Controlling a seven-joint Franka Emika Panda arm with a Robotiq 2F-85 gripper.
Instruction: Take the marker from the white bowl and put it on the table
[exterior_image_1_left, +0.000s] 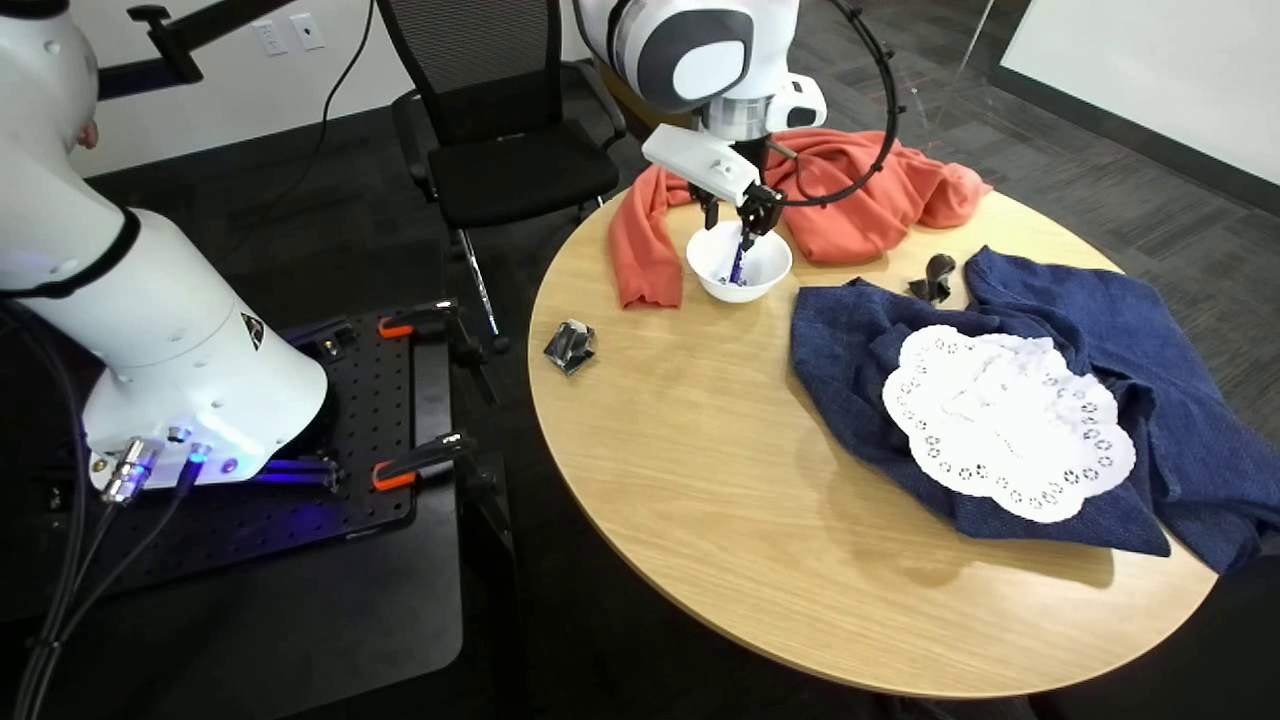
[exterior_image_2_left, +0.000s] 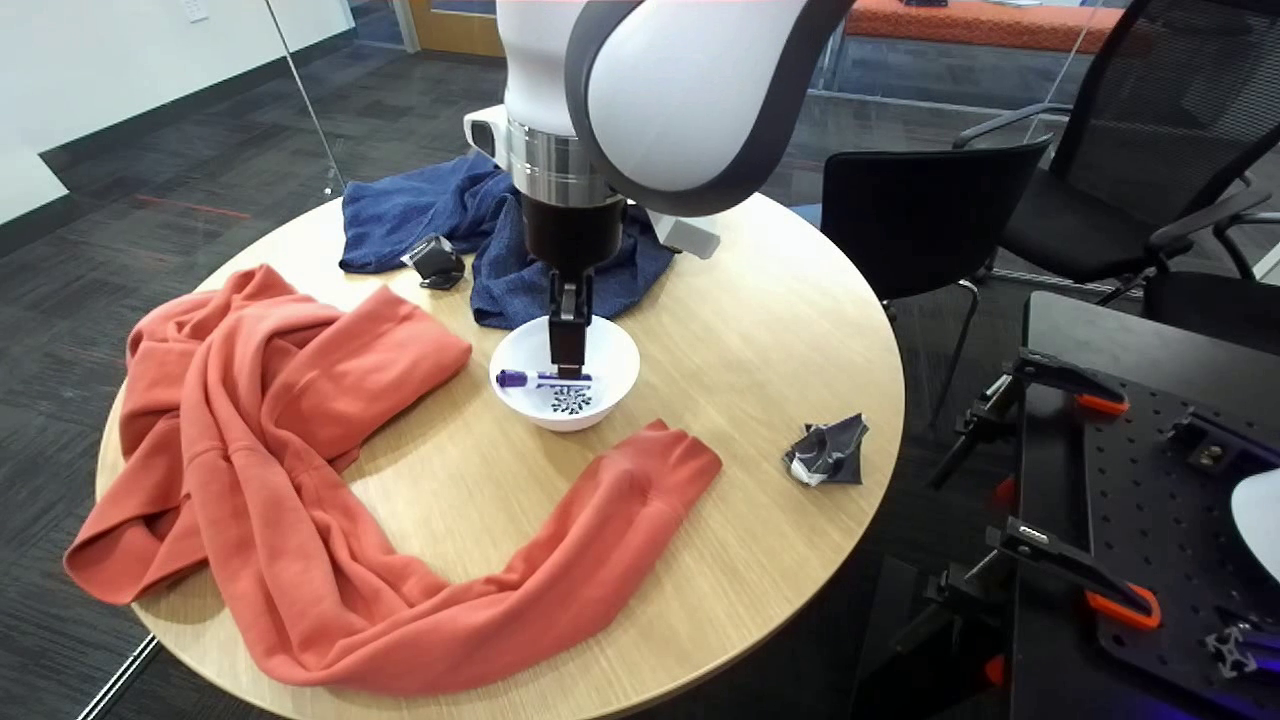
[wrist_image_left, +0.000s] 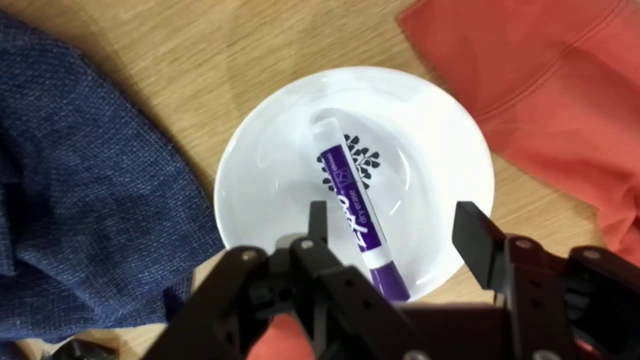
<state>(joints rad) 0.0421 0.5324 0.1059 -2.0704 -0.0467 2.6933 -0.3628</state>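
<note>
The white bowl (exterior_image_1_left: 773, 272) stands on the light wood table (exterior_image_1_left: 690, 450); the bowl also shows in an exterior view (exterior_image_2_left: 622, 365) and the wrist view (wrist_image_left: 440, 135). The purple and white marker (wrist_image_left: 354, 202) lies tilted in it, its purple cap up against the bowl's rim. The marker also shows in both exterior views (exterior_image_1_left: 738, 265) (exterior_image_2_left: 550, 380). My gripper (wrist_image_left: 390, 215) is open and points down over the bowl, as both exterior views show (exterior_image_1_left: 735, 222) (exterior_image_2_left: 569, 368). In the wrist view the marker's cap half appears between the fingers, nearer the left one. The fingers are not touching the marker.
An orange sweatshirt (exterior_image_2_left: 270, 440) lies around one side of the bowl. Dark blue denim (exterior_image_1_left: 860, 350) lies on the other side, with a white lace doily (exterior_image_1_left: 1010, 430) on it. A small black object (exterior_image_2_left: 435, 262) and a crumpled dark wrapper (exterior_image_2_left: 828, 450) lie on the table.
</note>
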